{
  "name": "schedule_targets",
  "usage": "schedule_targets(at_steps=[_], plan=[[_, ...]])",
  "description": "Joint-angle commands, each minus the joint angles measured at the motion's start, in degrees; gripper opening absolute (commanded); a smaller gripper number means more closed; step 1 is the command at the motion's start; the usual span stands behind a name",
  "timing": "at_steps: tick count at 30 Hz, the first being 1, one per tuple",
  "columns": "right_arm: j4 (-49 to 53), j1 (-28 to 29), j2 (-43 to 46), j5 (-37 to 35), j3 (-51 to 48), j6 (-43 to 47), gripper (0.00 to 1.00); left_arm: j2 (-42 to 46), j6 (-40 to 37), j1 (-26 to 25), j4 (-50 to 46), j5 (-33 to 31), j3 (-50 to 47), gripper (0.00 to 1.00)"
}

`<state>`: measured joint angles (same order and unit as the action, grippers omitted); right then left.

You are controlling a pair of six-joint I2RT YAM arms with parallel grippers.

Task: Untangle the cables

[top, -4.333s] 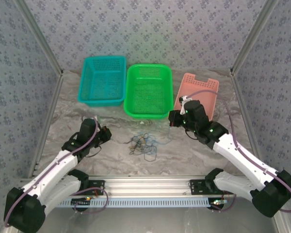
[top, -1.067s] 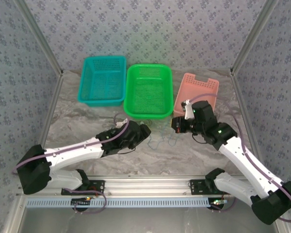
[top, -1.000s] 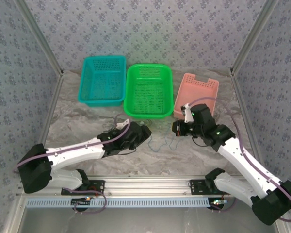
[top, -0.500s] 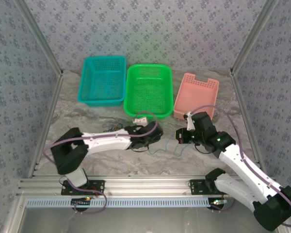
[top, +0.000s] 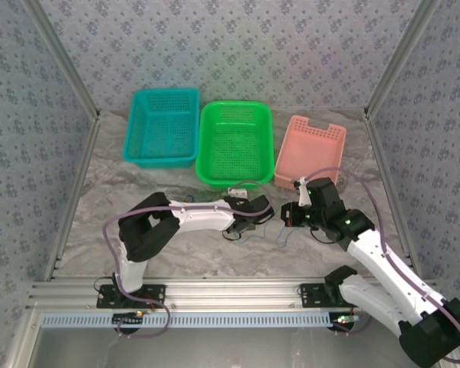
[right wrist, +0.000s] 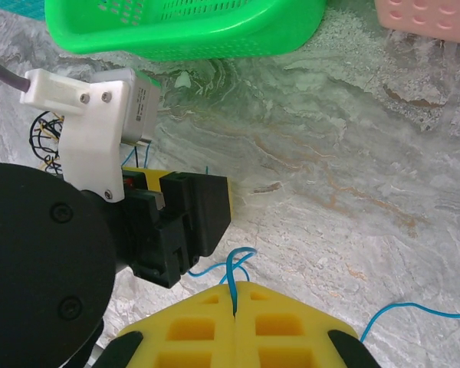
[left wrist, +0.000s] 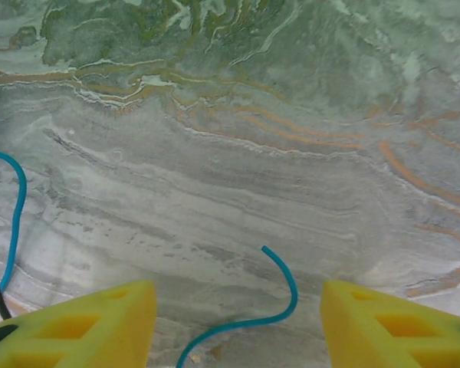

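Swung across from the table's left, the left arm [top: 192, 217] now reaches centre. Its left gripper [left wrist: 238, 299] stands open astride a blue cable [left wrist: 293, 290], probably to pull against the right gripper [right wrist: 234, 295], which is clamped on seemingly the same strand. The remaining cables [right wrist: 40, 146] stay bunched behind.

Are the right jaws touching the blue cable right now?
Touching. The right wrist view shows the blue cable pinched between the shut jaws of the right gripper.

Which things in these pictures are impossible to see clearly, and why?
Right wrist view: cable tangle is mostly hidden behind the white camera mount.
Left wrist view: blue cable is cut off by the bottom edge.
Right wrist view: the blue cable's gripped part is hidden inside the shut right gripper.
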<state>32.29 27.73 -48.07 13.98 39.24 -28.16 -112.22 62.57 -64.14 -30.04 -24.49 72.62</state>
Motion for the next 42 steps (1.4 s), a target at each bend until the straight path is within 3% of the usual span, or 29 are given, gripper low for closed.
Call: schedule_targets(at_steps=[1,7,10,12,14,16,20,23,27,32,42], plan=[[1.0,-0.4,0.9,0.9,-0.4,1.3,0.0,-2.0,-0.8,0.0,-1.6,-0.3,2.2,0.57],[1.1,-0.9,1.3,1.5,-0.4,1.4,0.0,-3.1,-0.8,0.6,0.1,-0.1,1.9,0.52],[1.2,-1.1,1.3,1.6,-0.5,1.5,0.0,-3.7,-1.3,0.9,0.4,-0.2,2.5,0.44],[1.2,-1.3,1.3,1.8,-0.6,1.5,0.0,-4.4,-1.4,0.9,0.3,-0.4,3.0,0.34],[1.3,-1.6,1.6,2.0,-0.7,1.6,0.0,-4.8,-1.2,0.9,0.1,-1.1,3.2,0.11],[1.4,-1.8,1.7,2.2,-0.7,1.7,0.0,-3.4,0.3,0.9,-1.0,-3.4,2.5,0.0],[1.7,-2.2,1.9,2.7,-0.8,2.2,0.0,7.4,1.8,0.6,-3.6,-11.0,-1.1,0.0],[1.0,-2.7,1.7,3.6,-0.7,2.5,0.0,17.2,-1.7,2.5,-5.5,-14.0,-0.8,0.0],[-0.2,-2.7,0.7,5.1,-0.2,2.4,0.0,25.2,-8.4,9.3,-4.1,-8.6,1.8,0.0],[-2.5,-0.3,-0.1,7.4,-0.4,2.3,0.0,29.9,-14.7,19.7,1.2,5.0,7.1,0.0],[-4.6,10.2,-4.9,3.0,0.1,1.7,0.0,29.9,-12.4,33.7,15.3,23.6,15.2,0.0]])
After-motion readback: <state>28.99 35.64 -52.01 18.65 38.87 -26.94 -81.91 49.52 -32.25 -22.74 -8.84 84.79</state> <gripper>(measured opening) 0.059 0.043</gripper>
